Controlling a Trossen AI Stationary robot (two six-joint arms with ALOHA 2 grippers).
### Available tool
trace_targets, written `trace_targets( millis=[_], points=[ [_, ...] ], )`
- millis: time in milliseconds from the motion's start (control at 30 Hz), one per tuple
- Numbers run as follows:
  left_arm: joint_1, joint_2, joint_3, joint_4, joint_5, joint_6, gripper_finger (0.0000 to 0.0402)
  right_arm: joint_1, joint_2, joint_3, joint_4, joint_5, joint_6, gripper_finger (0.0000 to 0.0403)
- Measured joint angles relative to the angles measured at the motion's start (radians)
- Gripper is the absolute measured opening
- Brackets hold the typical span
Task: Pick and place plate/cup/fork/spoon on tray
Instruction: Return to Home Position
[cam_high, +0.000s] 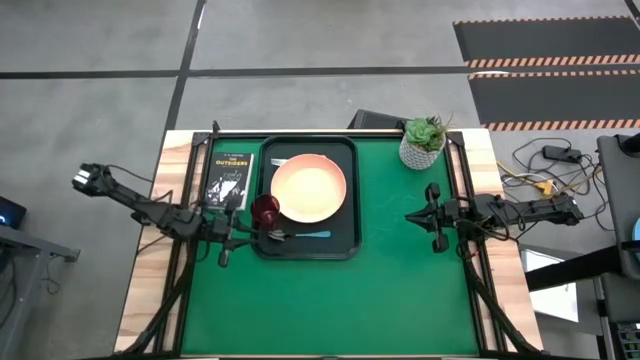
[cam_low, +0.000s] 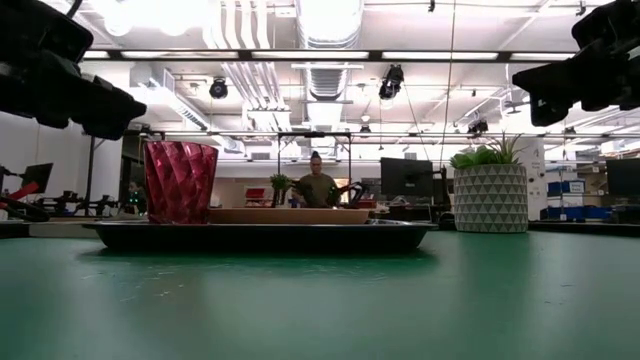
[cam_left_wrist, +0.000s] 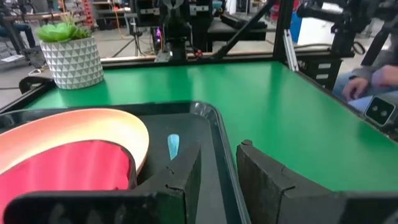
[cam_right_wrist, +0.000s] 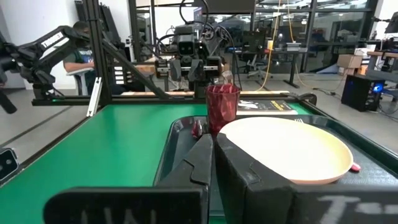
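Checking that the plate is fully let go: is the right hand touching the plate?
Apart. The high view shows the right hand outside the tray, with bare green table between it and the plate.

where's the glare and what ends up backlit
low view: ceiling lights blow out white, left arm and right arm go black against them, cup glows backlit; high view: even light, no glare on the plate
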Motion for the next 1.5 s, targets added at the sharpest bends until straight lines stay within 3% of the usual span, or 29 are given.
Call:
trace_targets(
  millis=[1500],
  points=[
    [0.0,0.31,0.0,-0.001,0.0,0.0,0.0083,0.0,0.001,0.0,0.0,0.0,0.0,0.0009]
  ],
)
